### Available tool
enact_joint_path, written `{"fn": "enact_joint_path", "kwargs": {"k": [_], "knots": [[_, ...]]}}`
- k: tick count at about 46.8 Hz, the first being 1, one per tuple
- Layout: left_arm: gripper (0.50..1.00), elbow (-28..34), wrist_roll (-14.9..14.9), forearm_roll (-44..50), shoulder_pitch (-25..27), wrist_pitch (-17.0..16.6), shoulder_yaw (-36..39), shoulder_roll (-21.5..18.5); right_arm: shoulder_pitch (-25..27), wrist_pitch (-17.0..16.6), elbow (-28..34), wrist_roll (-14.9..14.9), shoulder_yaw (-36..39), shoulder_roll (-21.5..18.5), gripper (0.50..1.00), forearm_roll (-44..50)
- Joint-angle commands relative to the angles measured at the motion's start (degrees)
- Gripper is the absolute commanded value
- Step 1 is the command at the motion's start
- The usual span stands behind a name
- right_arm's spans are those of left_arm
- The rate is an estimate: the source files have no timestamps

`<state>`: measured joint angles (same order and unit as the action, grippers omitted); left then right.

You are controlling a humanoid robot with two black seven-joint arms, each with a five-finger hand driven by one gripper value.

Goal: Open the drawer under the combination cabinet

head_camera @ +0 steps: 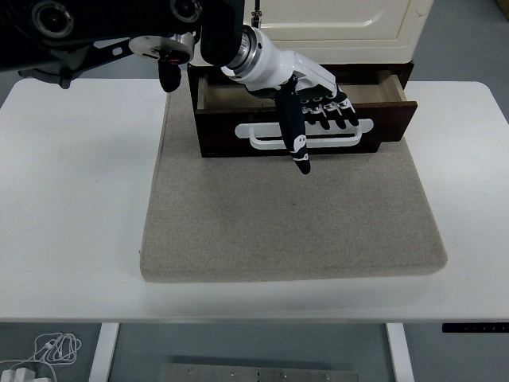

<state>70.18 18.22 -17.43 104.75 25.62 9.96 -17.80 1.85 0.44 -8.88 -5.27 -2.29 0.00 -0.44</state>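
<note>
The dark wooden drawer (227,127) under the cream cabinet (342,24) stands pulled out toward me, its inside showing. A white bar handle (262,143) runs across its front. My left hand (322,142), white and black, hangs over the drawer front. Its fingers (340,118) lie stretched across the top edge of the front, just above the handle. The thumb (296,139) points down across the handle toward the mat. The hand holds nothing. My right arm is out of view.
Cabinet and drawer sit at the far edge of a beige mat (286,231) on the white table (71,199). My left arm's black links (95,32) cross the top left. A white cable (49,348) lies on the floor below.
</note>
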Motion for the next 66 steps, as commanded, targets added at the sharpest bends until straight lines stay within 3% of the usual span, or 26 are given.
{"fn": "enact_joint_path", "kwargs": {"k": [1,66], "knots": [[0.999,0.05,-0.03,0.03,0.01,0.13,-0.03,-0.05,0.00,0.00,0.00,0.00,0.00,0.00,0.928,0.00],[1.000,1.63,-0.03,0.03,-0.78,0.74,0.50,-0.22,0.00,0.00,0.00,0.00,0.00,0.00,0.928,0.00]]}}
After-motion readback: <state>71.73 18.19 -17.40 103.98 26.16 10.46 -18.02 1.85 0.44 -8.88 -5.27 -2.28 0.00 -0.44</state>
